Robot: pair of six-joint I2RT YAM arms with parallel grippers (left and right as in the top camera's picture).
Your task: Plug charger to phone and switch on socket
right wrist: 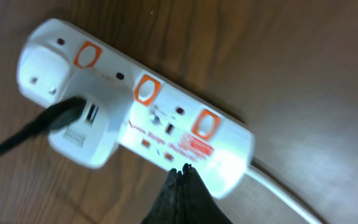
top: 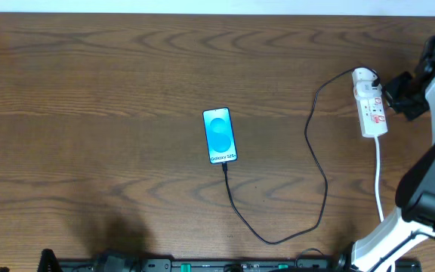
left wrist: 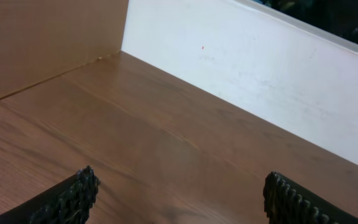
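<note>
The phone (top: 220,136) lies screen-up at the centre of the table (top: 89,113). The black charger cable (top: 324,178) meets its 6 o'clock end, loops toward 3 o'clock and enters a white adapter (right wrist: 82,134) on the power strip (top: 371,106), which lies at 3 o'clock. The right gripper (right wrist: 183,177), fingers pressed together, has its tip in the air, well above the strip. The left gripper (left wrist: 179,205) stands wide apart, holding nothing.

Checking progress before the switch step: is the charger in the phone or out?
In, it seems: overhead, the charger ends right at the phone, at its Galaxy S25 end, no gap. The seating is too small to confirm.
</note>
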